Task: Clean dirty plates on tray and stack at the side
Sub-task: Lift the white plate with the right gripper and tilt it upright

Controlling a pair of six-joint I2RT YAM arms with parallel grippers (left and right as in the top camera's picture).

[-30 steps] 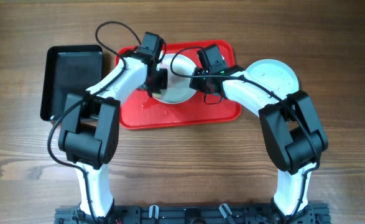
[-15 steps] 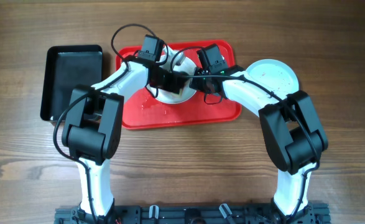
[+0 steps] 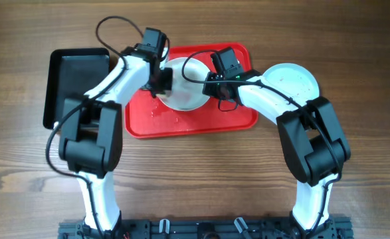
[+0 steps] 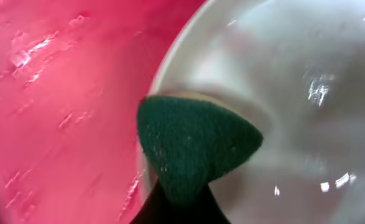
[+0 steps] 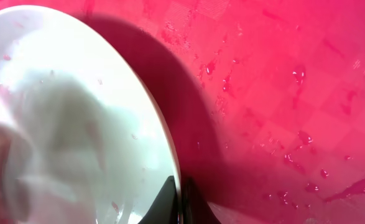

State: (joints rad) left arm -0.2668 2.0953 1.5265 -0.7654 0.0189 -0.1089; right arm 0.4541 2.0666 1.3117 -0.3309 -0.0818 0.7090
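On one tray point(image 3: 181, 123), one plate point(image 3: 188, 93)

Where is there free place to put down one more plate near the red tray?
Free: the table in front of the red tray; the black tray; the red tray's front strip. Crowded: its middle, with the white plate, left gripper and right gripper.

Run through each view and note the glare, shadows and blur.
Left wrist: the green sponge is fairly sharp, the white plate is soft with small glare spots, and the wet red tray shows streaky highlights. Right wrist: the plate looks hazy and casts a broad dark shadow on the tray; droplets glint. Overhead: even light, sharp except for the blurred left arm, only soft shadows on the wooden table.
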